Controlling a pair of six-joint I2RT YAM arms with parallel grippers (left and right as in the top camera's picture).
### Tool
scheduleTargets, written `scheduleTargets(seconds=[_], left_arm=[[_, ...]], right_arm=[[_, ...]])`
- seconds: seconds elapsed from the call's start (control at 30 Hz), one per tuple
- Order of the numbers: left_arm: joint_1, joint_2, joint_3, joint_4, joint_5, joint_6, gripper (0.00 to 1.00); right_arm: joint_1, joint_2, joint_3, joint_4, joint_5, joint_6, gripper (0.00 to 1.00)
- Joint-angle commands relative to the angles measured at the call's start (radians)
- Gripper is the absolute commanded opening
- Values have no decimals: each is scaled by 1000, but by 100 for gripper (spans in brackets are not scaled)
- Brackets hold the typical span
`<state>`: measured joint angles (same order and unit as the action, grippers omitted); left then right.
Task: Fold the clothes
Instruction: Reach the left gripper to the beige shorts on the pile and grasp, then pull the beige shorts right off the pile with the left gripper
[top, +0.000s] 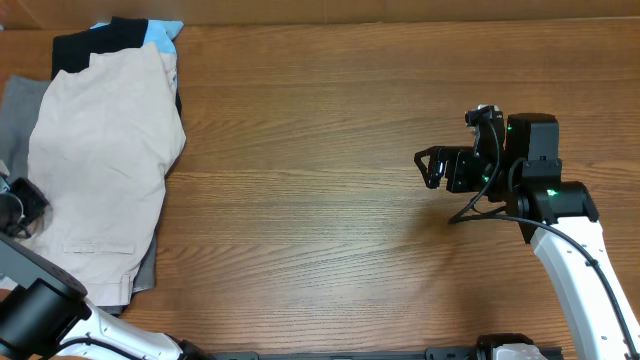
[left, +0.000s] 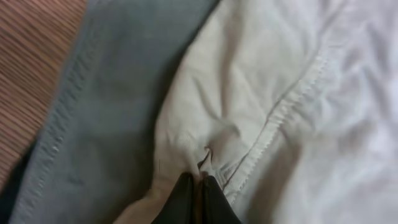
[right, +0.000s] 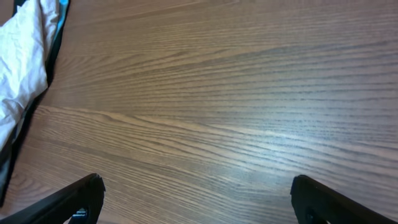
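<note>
Beige shorts (top: 100, 160) lie spread at the left end of the brown wood-grain table (top: 320, 250), on top of grey shorts (top: 18, 105) and a black and light-blue garment (top: 110, 35). The left jaws are pinched tight on a beige seam fold at the shorts' edge. The right jaws gape wide, well apart over bare wood.

We are looking at a wooden table (top: 330, 120), its warm brown grain running left to right across the whole view. Soft, even light is falling on it, leaving a faint sheen and only weak shadows. Beyond its far edge a paler strip (top: 400, 8) is showing.
</note>
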<state>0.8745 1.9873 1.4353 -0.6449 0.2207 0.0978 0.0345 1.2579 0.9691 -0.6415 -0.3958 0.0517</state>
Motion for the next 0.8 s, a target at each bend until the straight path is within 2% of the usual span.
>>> scheduleTargets(seconds=[0.0, 0.17, 0.2, 0.4, 0.57, 0.77], left_arm=[[-93, -101, 80, -47, 69, -120, 4], [-246, -203, 161, -182, 93, -140, 4], [-304, -235, 168, -212, 119, -140, 4], [-602, -316, 169, -268, 198, -143, 4], [-892, -306, 168, -243, 220, -151, 4], [-1223, -228, 168, -87, 216, -166, 4]], right_arm=[[4, 0, 19, 16, -6, 0, 96], [3, 0, 21, 30, -6, 5, 89], [2, 0, 24, 30, -6, 13, 86], [-73, -8, 70, -6, 0, 119, 79], [-183, -30, 156, -122, -2, 124, 78], [-353, -37, 240, -245, -3, 123, 79]])
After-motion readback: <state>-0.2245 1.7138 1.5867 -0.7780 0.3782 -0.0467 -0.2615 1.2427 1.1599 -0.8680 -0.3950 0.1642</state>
